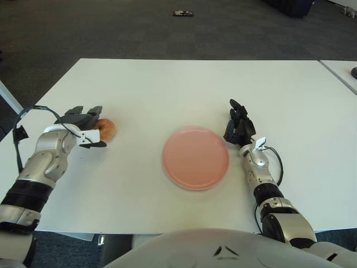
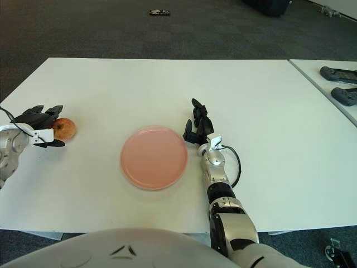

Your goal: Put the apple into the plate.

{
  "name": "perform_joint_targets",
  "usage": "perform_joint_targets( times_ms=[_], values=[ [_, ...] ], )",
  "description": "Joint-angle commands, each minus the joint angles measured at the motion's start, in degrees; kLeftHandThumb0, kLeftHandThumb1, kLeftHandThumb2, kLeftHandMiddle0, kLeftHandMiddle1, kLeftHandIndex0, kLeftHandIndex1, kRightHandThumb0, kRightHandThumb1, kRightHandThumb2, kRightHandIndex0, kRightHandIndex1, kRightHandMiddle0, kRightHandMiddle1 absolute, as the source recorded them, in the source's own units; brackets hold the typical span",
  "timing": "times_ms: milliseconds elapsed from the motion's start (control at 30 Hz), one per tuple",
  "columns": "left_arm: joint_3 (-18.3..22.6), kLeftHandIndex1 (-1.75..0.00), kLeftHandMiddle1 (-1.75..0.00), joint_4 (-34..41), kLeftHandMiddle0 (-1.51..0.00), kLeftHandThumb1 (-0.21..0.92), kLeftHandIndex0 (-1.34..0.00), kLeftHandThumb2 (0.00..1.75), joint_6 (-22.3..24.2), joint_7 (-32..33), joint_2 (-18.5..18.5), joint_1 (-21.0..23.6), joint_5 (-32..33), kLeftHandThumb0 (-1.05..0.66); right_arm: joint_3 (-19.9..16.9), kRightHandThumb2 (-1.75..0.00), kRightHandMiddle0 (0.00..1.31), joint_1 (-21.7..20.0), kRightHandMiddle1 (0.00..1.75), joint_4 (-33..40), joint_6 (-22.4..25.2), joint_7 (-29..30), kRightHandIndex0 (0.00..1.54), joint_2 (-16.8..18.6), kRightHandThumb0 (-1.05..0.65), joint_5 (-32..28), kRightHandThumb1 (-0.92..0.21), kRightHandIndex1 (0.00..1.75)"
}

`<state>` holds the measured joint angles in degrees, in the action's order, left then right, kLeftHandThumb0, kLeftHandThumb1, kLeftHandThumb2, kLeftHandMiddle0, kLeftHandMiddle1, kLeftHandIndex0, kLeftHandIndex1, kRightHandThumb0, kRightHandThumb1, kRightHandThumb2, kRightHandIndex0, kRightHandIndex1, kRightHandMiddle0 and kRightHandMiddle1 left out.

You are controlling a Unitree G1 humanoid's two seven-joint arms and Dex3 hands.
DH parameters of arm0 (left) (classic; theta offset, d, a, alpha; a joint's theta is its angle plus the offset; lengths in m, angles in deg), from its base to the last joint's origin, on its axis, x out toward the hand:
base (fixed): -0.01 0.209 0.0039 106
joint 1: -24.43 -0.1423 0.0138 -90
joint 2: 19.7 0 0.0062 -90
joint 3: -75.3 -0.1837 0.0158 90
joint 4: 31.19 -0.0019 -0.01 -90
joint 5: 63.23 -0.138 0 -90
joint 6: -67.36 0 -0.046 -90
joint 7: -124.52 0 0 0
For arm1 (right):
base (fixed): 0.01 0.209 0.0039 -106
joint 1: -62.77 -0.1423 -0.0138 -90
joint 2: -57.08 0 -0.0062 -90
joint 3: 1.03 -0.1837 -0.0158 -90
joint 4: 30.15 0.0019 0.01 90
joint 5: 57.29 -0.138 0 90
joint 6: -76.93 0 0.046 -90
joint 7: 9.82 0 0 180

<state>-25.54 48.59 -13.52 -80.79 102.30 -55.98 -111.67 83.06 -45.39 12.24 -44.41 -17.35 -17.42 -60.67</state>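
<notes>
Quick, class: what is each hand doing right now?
Left hand: fingers open around the apple, not yet gripping it.
Right hand: open, idle beside the plate.

Bright, even light from overhead falls on the white table (image 1: 167, 84); its surface shows no hard glare; only a thin, soft shadow lies under the near rim of the pink plate (image 1: 195, 158) and a small one beneath the left hand (image 1: 83, 125); the dark floor (image 1: 111, 28) beyond looks dimmer; both views are sharp, with no motion blur.
</notes>
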Motion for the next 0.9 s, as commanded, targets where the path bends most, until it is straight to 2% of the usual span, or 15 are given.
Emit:
perform_joint_targets(
  times_ms=[0,67,633,867],
  values=[
    [-1.9,0.00,0.00,-0.8,0.00,0.92,0.00,0.33,1.5,-1.2,1.0,2.4,-2.7,-1.05,-0.6,-1.34,0.00,1.6,0.36,-2.5,0.7,-0.3,0.15,-0.6,-0.34,-0.6,-0.56,0.00],
    [-3.1,0.00,0.00,-3.3,0.00,0.92,0.00,0.34,1.7,0.2,-0.1,3.7,-3.4,-1.05,-0.6,-1.34,0.00,1.5,0.36,-2.9,0.1,-0.4,0.15,-0.6,-0.34,-0.5,-0.56,0.00],
    [-4.9,0.00,0.00,-5.2,0.00,0.92,0.00,0.38,0.4,1.0,-0.2,4.9,-2.7,-1.05,-0.9,-1.31,0.00,0.8,0.38,-4.6,-1.2,-0.8,0.15,-0.9,-0.34,-0.6,-0.59,0.00],
    [-5.4,0.00,0.00,-7.3,0.00,0.92,0.00,0.38,-0.9,3.1,-0.8,5.8,-2.3,-1.05,-1.0,-1.36,0.00,0.7,0.38,-5.0,-1.6,-0.5,0.15,-0.8,-0.37,-0.5,-0.55,0.00]
  ],
)
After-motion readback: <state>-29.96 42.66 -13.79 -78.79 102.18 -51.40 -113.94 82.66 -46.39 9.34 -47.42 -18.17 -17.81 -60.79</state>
